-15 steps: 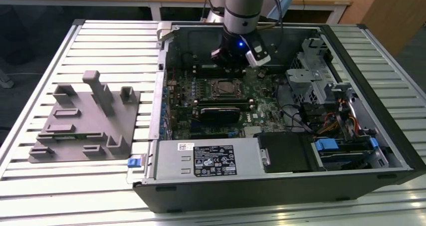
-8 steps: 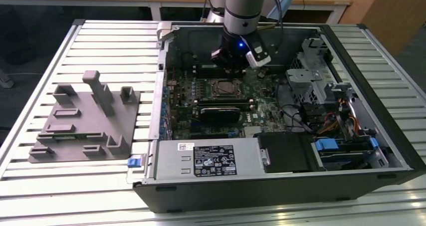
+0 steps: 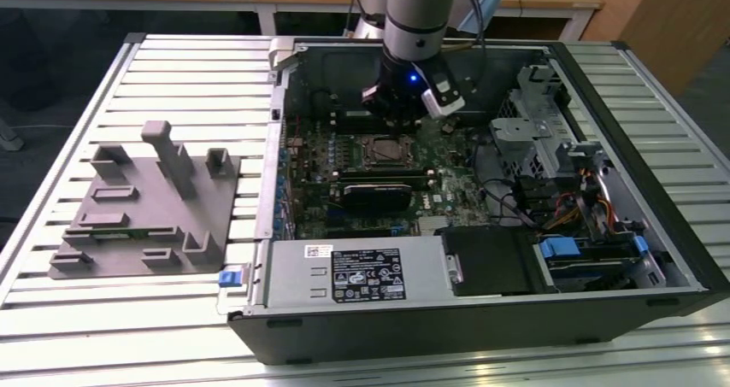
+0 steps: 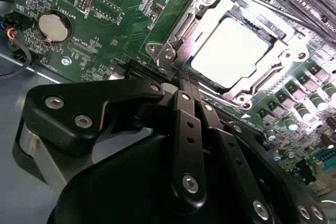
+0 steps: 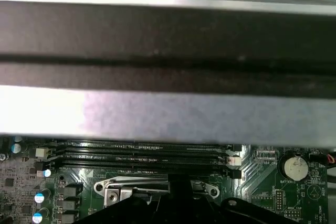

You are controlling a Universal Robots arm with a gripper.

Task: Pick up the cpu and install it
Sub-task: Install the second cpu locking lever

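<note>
The cpu (image 4: 235,52), a pale silver square, lies flat inside the metal socket frame (image 4: 181,27) on the green motherboard (image 4: 113,3). In the second wrist view my gripper (image 4: 182,84) hovers just beside the frame's corner, its black fingers (image 4: 188,129) pressed together with nothing between them. The exterior view shows the gripper (image 3: 402,118) hanging low inside the open computer case (image 3: 638,259), just behind the socket (image 3: 382,150). The first wrist view has the socket frame (image 5: 110,190) below the memory slots (image 5: 142,156).
A grey plastic tray (image 3: 149,208) with upright posts sits on the slatted table (image 3: 68,148) at the exterior view's left. Inside the case are a black block (image 3: 371,197) in front of the socket, a drive cage (image 3: 536,131), cables (image 3: 576,203) and a coin battery (image 4: 54,27).
</note>
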